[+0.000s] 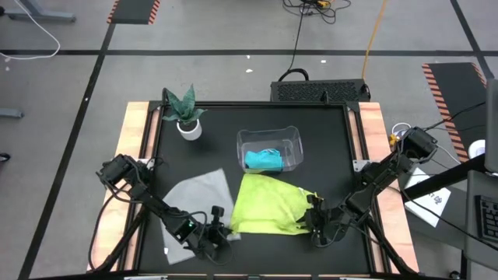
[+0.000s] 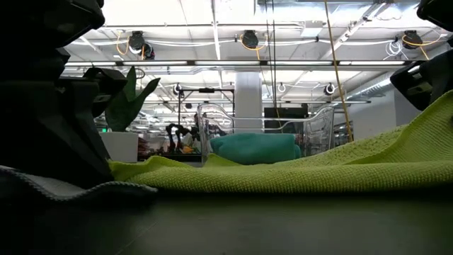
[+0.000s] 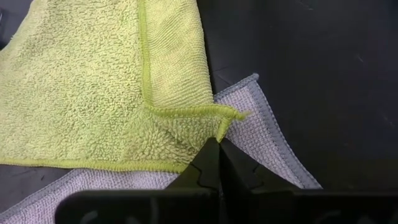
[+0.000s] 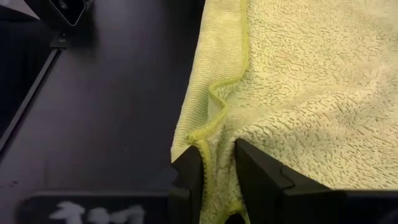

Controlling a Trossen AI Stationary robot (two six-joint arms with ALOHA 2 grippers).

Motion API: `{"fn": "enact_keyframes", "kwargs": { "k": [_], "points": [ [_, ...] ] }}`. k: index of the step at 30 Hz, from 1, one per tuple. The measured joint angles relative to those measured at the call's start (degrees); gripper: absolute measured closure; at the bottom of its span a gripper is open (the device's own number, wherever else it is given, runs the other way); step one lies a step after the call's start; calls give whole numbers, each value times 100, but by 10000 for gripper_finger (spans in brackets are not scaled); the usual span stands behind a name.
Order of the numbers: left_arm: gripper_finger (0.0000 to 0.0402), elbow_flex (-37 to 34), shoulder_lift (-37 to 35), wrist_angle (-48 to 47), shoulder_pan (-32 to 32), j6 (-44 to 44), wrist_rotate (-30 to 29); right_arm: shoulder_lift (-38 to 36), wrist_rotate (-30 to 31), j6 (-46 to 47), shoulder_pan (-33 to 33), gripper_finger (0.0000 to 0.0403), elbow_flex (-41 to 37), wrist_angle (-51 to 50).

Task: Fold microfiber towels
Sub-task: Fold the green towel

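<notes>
Black tabletop (image 1: 257, 132), workshop beyond. Yellow-green towel (image 1: 268, 204) lies near the front edge, overlapping grey towel (image 1: 194, 206). Left gripper (image 3: 219, 144) pinches its corner shut; right gripper (image 4: 217, 163) stands slightly parted astride the opposite hem. I'd align both corners before letting go.

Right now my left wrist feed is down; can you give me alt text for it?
The left gripper, jaws shut, pinches a folded corner of the fluffy yellow-green microfiber towel. That towel overlaps a light grey microfiber cloth on the black tabletop.
</notes>
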Motion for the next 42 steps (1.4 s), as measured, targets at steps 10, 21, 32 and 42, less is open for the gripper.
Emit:
{"fn": "enact_keyframes", "kwargs": {
  "k": [10, 21, 32, 42],
  "points": [
    [397, 0, 0, -2, -2, -74, 7, 0, -196, -42, 4, 319, 0, 174],
    [398, 0, 0, -7, -2, -110, 35, 0, -164, -210, 74, 318, 0, 256],
    [394, 0, 0, -4, -2, -125, 44, 0, -149, -607, 90, 318, 0, 439],
    [392, 0, 0, -7, -1, -181, 44, 0, -149, -831, 90, 279, 0, 704]
  ]
}}
